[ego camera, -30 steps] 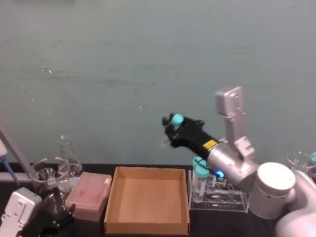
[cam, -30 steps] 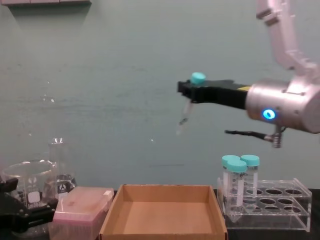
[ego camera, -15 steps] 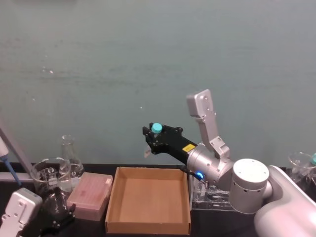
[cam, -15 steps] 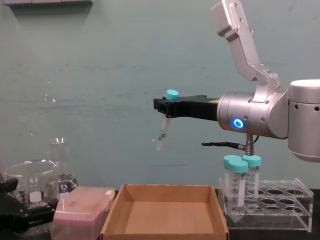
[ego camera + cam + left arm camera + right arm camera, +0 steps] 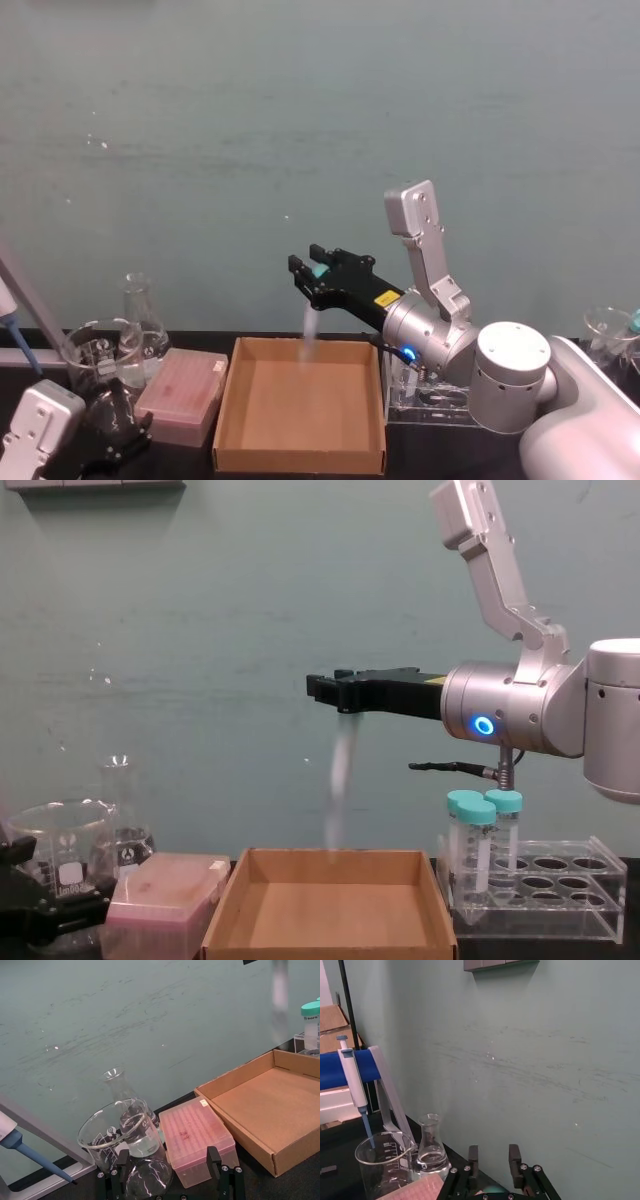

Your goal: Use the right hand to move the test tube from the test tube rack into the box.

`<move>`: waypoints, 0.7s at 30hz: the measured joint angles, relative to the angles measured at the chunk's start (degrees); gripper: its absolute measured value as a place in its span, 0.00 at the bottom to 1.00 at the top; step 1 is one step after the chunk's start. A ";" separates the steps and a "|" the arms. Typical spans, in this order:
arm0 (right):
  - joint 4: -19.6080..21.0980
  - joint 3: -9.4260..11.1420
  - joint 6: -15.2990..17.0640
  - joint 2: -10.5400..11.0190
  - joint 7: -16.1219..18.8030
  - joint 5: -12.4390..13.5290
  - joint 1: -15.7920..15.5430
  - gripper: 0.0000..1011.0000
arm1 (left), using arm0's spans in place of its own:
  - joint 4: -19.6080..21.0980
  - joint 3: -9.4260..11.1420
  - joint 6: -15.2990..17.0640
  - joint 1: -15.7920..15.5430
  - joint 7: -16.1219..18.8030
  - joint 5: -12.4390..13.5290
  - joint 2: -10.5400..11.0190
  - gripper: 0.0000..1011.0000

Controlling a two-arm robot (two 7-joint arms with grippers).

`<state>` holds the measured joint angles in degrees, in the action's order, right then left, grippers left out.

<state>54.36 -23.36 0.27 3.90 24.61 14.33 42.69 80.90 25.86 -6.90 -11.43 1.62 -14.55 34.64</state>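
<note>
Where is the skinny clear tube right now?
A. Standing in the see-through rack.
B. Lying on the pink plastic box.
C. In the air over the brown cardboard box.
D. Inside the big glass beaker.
C: the slim clear test tube is a blurred streak in the air, under the open right gripper and above the shallow brown cardboard box. The left gripper is parked at lower left.

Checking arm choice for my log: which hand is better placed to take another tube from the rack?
Right: the right hand hangs open over the box, next to the rack; the left hand sits low at the far left.
</note>
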 joint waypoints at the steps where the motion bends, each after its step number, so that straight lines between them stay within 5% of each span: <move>1: 0.04 0.01 -0.01 0.01 -0.01 0.00 -0.02 0.37 | 0.00 0.00 0.00 0.00 0.00 0.00 0.00 0.99; 21: 0.42 0.15 -0.05 0.15 -0.11 0.07 -0.23 0.98 | 0.00 0.00 0.00 0.00 0.00 0.00 0.00 0.99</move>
<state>54.78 -23.21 0.22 4.05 24.50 14.40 42.46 80.90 25.86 -6.91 -11.43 1.62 -14.55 34.65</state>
